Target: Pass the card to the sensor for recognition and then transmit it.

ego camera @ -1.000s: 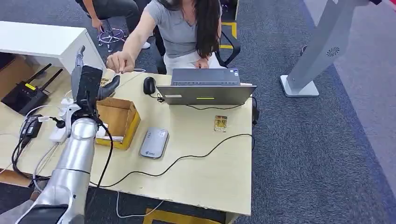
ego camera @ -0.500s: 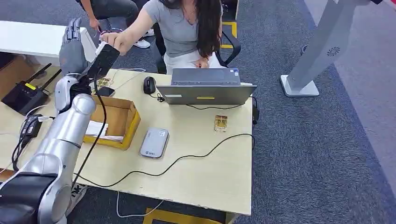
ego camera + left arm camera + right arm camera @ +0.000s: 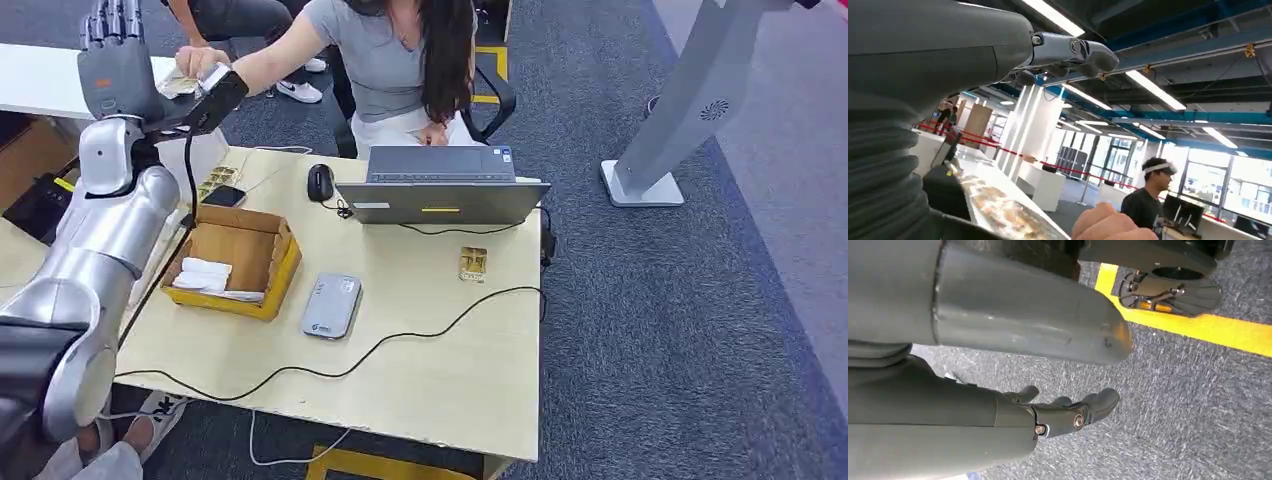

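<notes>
**Desk:** Where is the card?

**Op:** High and off the table (image 3: 470, 400); I see the card (image 3: 178, 86) up beside my left hand (image 3: 115, 65), with a person's hand (image 3: 200, 60) on it from the far side. From the left wrist camera it shows as a flat patterned strip lying along my thumb; the person's fingertips are just beside its far end.

**Desk:** Left hand – gripping it or not?

**Op:** I cannot tell. The fingers (image 3: 1073, 50) stand straight and upright, well apart from the thumb, which juts out sideways; nothing pinches the card that I can see. It touches the thumb, but I cannot say whether my hand or the person's bears it.

**Desk:** Right hand?

**Op:** The right hand (image 3: 1038, 417) hangs low over grey carpet near a yellow floor line; its fingers are loosely bent, clear of the thumb, holding nothing.

**Desk:** And the sensor?

**Op:** The sensor (image 3: 331, 305) – a flat grey reader – lies on the table, well apart from the card, just beside the cardboard box (image 3: 235, 260); a black cable (image 3: 400, 335) runs across the table in front of it. The laptop (image 3: 440, 185) sits at the far edge before the seated person, with the mouse (image 3: 319, 183) close by on its left; a small gold tag (image 3: 472, 264) lies flat near the laptop.
</notes>
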